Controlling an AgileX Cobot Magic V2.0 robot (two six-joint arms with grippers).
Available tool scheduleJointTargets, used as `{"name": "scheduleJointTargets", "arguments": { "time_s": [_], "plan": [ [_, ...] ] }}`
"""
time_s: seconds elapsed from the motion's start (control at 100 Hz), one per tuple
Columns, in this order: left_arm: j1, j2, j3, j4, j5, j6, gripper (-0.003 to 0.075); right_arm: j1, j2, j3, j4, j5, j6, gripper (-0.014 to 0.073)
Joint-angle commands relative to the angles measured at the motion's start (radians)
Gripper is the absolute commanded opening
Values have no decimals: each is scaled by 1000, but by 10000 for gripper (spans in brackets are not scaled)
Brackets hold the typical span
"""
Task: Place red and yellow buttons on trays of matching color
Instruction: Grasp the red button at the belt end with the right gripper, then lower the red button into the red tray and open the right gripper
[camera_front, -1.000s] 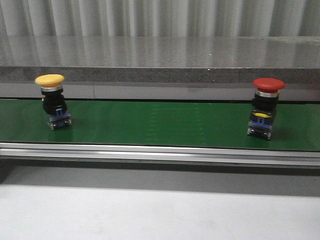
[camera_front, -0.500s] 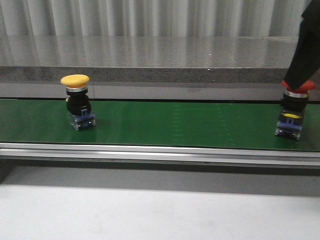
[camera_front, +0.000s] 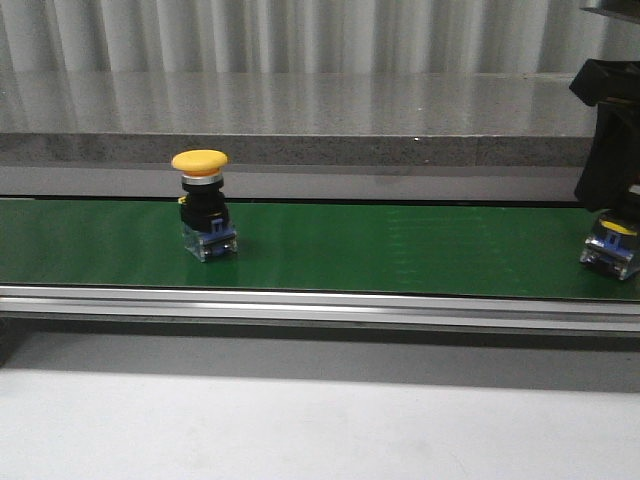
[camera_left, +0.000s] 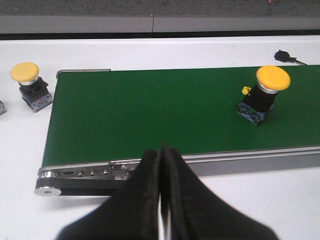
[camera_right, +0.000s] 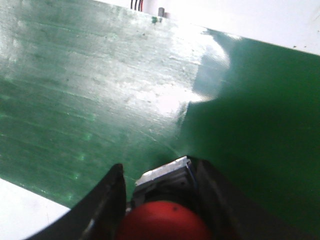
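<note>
Standing upright on the green conveyor belt (camera_front: 400, 250), the yellow button (camera_front: 202, 204) is untouched; the right gripper (camera_right: 160, 200) has its fingers around the red button (camera_right: 165, 224) at the belt's right end; the left gripper (camera_left: 161, 165) is closed, empty.

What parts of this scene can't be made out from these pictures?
- Red button: in the front view the right claw covers its cap; only the base shows. The right wrist view cuts it off at the frame edge.
- How firmly the right claw grips it: this is not visible.
- Trays: none appear in any view.
- A second yellow button lies off the belt in the left wrist view; something beside it is cut off by the edge.
</note>
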Motion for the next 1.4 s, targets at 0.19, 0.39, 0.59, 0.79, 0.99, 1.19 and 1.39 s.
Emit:
{"name": "scheduleJointTargets", "arguments": {
  "time_s": [0.19, 0.39, 0.59, 0.79, 0.99, 1.19, 1.39],
  "plan": [
    [-10, 0, -26, -7, -70, 1, -20, -66, -66, -41, -14, -84, 33, 114],
    [-10, 0, -26, -7, -70, 1, -20, -248, -86, -131, -64, -93, 110, 114],
    [-10, 0, -26, -7, -70, 1, -20, -459, -84, -239, -65, -116, 159, 114],
    [-10, 0, -26, -7, -70, 1, -20, -601, -11, -341, -65, -128, 187, 114],
    [-10, 0, -26, -7, -70, 1, -20, -680, 129, -451, -63, -150, 231, 114],
    [-10, 0, -26, -7, -70, 1, -20, -697, 260, -513, -63, -212, 231, 113],
    [-10, 0, -26, -7, -70, 1, -20, -697, 365, -513, -41, -296, 231, 113]
  ]
}}
